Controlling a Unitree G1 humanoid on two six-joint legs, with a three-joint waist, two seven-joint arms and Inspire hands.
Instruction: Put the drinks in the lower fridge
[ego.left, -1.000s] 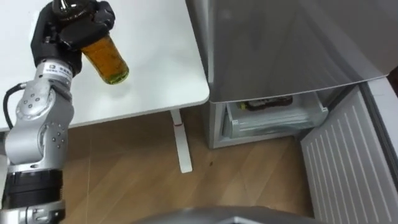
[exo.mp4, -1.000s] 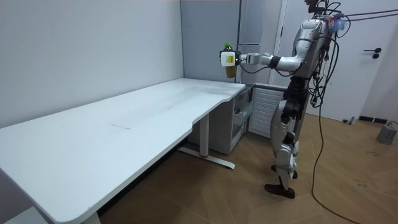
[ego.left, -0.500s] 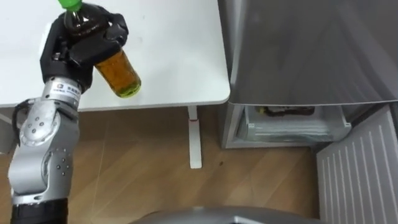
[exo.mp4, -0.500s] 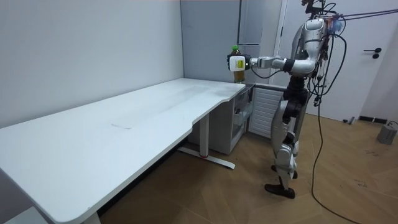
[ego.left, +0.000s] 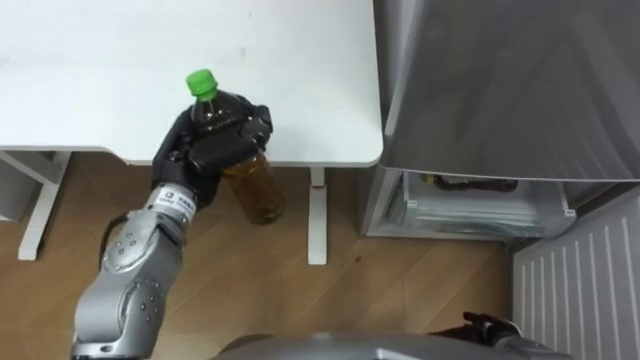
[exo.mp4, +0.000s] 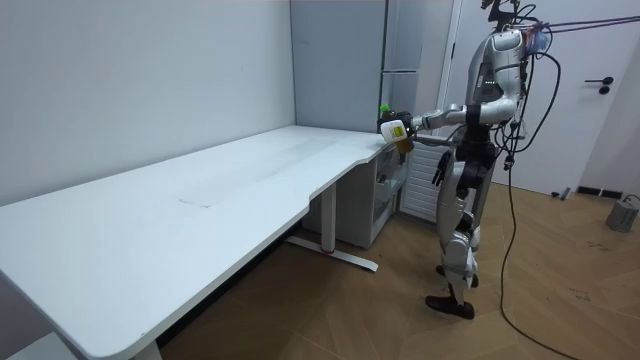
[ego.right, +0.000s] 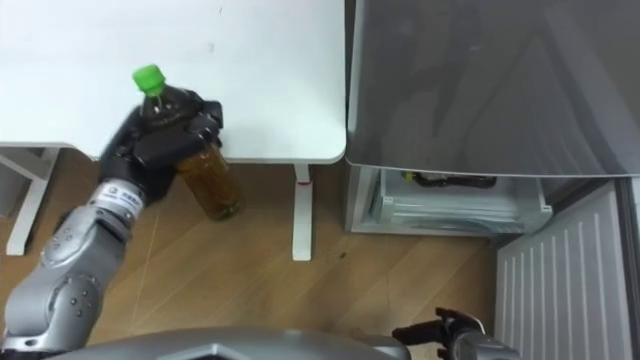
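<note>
While standing before table (ego.left: 150, 60) and fridge (ego.left: 500, 90), holds tilted bottle (ego.left: 255, 190) at table's edge with left hand (ego.left: 205, 150), fingers curled around it; right hand (ego.right: 445, 330) low, grip unreadable.

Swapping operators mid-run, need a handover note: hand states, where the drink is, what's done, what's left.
Left hand: shut on the bottle, green cap up, held in the air just off the table edge.
Right hand: moving, low at the bottom edge of the eye views.
Fridge: lower door stands open, lower compartment exposed, something dark lying in it.
Done: bottle is off the table and in hand.
Left: carry it to the lower compartment, set it inside, release.
</note>
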